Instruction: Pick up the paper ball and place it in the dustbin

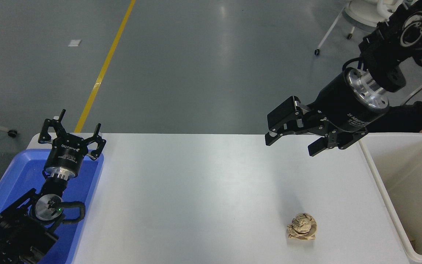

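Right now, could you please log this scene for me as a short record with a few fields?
paper ball: lying loose on the white table, near its front right, ungripped
dustbin: at the table's right end, beside the ball
right gripper: open, empty, in the air beyond the ball
left gripper: open, empty, parked over the blue tray
task state: ball not yet picked up

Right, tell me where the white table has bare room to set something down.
Bare: the wide middle of the white table, between the shallow blue plastic tray and the crumpled tan kraft-paper ball. Crowded: the right end, with ball, off-white plastic tub and right gripper overhead.
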Robot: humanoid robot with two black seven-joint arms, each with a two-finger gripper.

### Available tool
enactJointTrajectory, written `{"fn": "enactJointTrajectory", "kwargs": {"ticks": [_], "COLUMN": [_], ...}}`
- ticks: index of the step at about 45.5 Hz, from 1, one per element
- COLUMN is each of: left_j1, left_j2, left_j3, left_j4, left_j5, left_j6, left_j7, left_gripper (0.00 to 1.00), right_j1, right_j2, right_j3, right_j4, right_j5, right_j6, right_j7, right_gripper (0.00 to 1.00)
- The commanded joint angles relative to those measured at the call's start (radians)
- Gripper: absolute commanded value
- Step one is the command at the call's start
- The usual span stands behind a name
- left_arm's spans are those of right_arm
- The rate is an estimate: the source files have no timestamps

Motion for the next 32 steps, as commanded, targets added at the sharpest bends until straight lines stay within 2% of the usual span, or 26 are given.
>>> {"fn": "enactJointTrajectory", "kwargs": {"ticks": [1,21,27,32], "left_j1": [0.0,0.001,0.001,0.001], "left_j2": [-0.002,-0.002,-0.002,-0.002], "left_j3": [-0.008,-0.006,-0.006,-0.006], "left_j4": [0.0,0.0,0.0,0.0], "left_j5": [-0.002,-0.002,-0.002,-0.002], "left_j6": [0.0,0.0,0.0,0.0], "left_j7": [-0.002,0.0,0.0,0.0], "left_gripper": [1.0,1.0,1.0,1.0], "right_j1": [0.024,-0.056,-0.105,-0.189], "right_j2": [0.003,0.043,-0.006,-0.098], "right_j3": [-0.007,-0.008,-0.011,-0.013], "right_j4": [0.018,0.0,0.001,0.003], "right_j5": [0.013,-0.022,-0.064,-0.188], "right_j6": [-0.015,-0.109,-0.12,-0.155], "right_j7": [-0.004,0.002,0.004,0.004], "right_gripper": [1.0,1.0,1.0,1.0]}}
